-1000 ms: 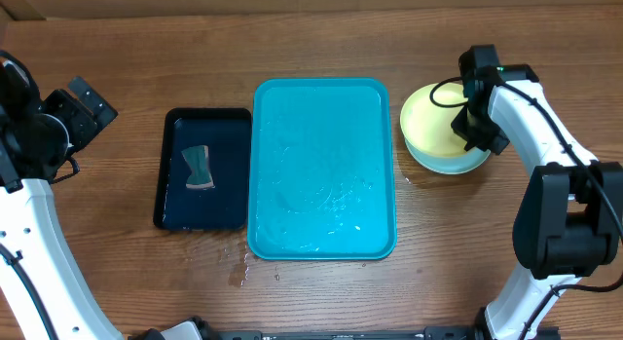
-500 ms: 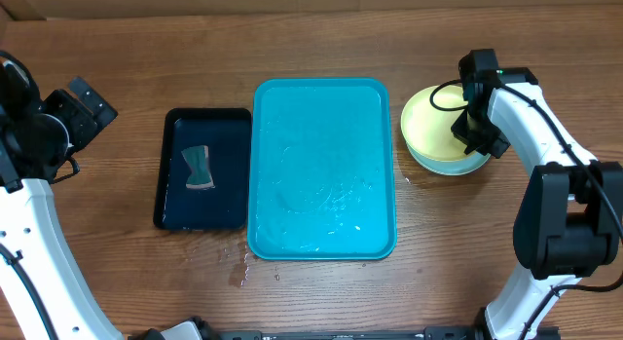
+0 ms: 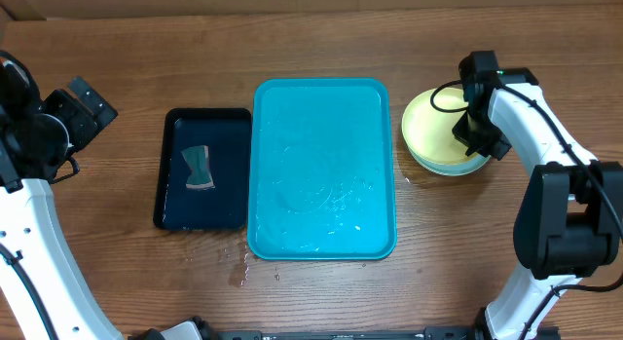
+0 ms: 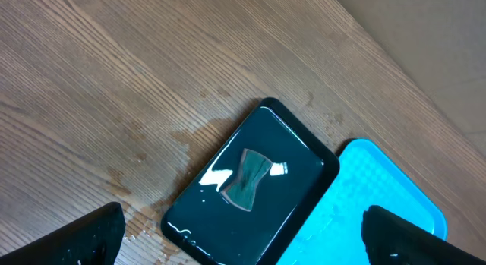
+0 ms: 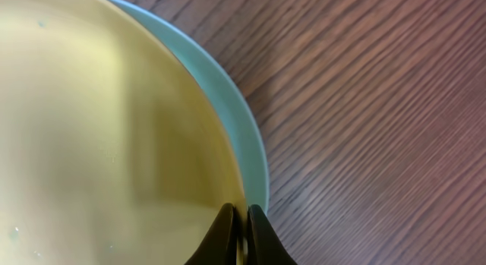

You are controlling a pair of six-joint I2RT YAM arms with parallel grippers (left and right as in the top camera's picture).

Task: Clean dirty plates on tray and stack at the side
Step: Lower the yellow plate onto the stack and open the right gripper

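Right of the tray, plates sit stacked; black tray holds sponge.

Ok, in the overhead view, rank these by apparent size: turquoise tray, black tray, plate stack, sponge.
Largest to smallest:
1. large turquoise rectangular plastic tray
2. smaller black rectangular plastic tray
3. stack of round plastic plates
4. small grey-green sponge
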